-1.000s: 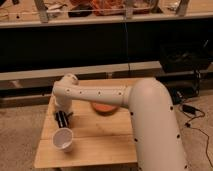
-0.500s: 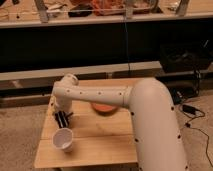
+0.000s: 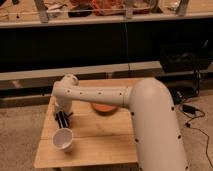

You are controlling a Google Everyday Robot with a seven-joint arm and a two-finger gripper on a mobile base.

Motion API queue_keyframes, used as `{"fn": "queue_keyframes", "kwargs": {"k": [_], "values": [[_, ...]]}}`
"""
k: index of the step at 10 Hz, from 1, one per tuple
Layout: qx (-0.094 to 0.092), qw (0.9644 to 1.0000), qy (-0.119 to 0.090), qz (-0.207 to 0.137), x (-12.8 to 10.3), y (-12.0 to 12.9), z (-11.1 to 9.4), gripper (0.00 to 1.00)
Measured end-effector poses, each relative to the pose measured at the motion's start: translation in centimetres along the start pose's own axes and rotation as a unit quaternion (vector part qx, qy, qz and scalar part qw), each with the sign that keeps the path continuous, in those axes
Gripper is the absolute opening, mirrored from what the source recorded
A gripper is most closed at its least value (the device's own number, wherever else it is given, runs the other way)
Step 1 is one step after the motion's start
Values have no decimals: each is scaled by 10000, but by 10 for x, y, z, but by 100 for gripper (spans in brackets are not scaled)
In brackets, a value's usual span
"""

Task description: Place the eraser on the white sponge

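Observation:
My gripper (image 3: 62, 119) is dark and hangs from the white arm (image 3: 95, 95) over the left part of the small wooden table (image 3: 100, 145). It points down, just above and behind a white paper cup (image 3: 64, 139). I cannot make out an eraser or a white sponge anywhere; the arm hides part of the tabletop.
An orange, flat, round object (image 3: 104, 108) lies mid-table, partly under the arm. A long dark bench or shelf (image 3: 115, 45) runs behind the table. Black cables and a plug (image 3: 190, 107) lie on the floor to the right.

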Motion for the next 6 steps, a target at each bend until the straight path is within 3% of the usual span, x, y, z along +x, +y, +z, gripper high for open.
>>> {"fn": "queue_keyframes", "kwargs": {"k": [2,3,6], "values": [[-7,10000,10,-11,-1,0,0,68],[-9,10000,8,-16,-1,0,0,67],[-10,10000,13,-41,-2,1,0,40]]}}
